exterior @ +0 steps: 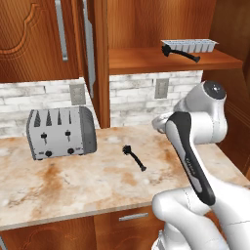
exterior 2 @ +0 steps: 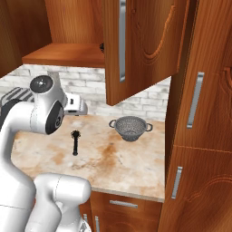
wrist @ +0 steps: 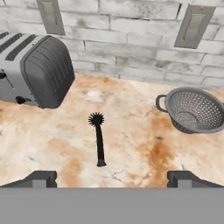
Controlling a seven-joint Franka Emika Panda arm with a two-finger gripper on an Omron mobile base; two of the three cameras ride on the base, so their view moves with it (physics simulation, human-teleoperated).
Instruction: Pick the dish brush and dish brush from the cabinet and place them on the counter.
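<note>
End effector [wrist: 112, 178]: released, fingers spread wide and holding nothing, hovering above the tabletop [exterior: 73, 185]. Directly ahead of it lies one dish brush [wrist: 99, 140] flat on the tabletop — bristle head toward the brick wall, clear of the toaster [wrist: 33, 70] to one side and the mesh colander [wrist: 194, 109] to the other. The second dish brush [exterior: 180, 53] rests on the open cabinet's shelf [exterior: 146, 61], touching the ice-cube tray [exterior: 193, 46].
</note>
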